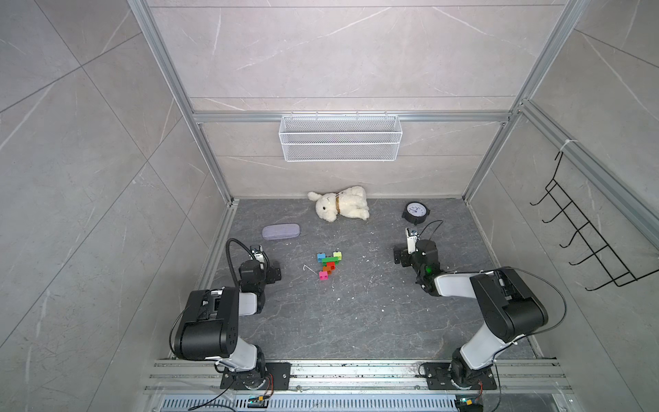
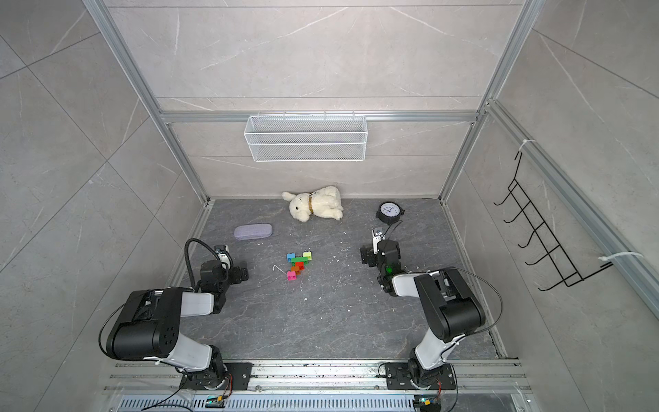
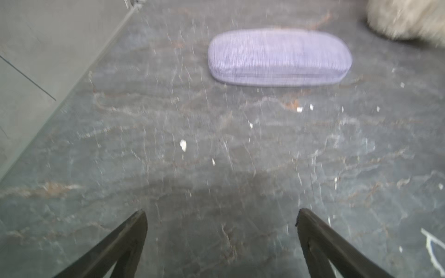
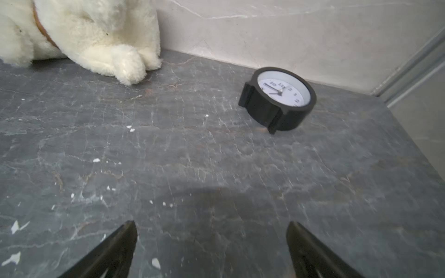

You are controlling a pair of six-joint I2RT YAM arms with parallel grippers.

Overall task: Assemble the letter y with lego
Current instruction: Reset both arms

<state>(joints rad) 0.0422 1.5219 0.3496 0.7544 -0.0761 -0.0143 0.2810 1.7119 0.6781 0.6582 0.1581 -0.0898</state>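
Note:
The letter y [image 1: 328,264] [image 2: 299,264] lies flat mid-table in both top views, built of lego: a blue brick [image 1: 321,256] and a yellow-green brick [image 1: 337,255] as arms, a green bar [image 1: 330,260], then a red [image 1: 331,265], an orange [image 1: 327,269] and a pink brick [image 1: 323,275] as stem. My left gripper [image 3: 221,214] [image 1: 267,267] hovers open to its left, nothing between its fingers [image 3: 134,231]. My right gripper [image 4: 211,225] [image 1: 404,255] stands open to its right, also empty. Neither wrist view shows the figure.
A lilac glasses case [image 1: 281,232] [image 3: 279,57] lies ahead of the left gripper. A white plush rabbit [image 1: 340,203] [image 4: 96,36] and a black clock [image 1: 415,212] [image 4: 279,98] sit by the back wall. A wire basket [image 1: 340,137] and a hook rack [image 1: 588,232] hang on the walls.

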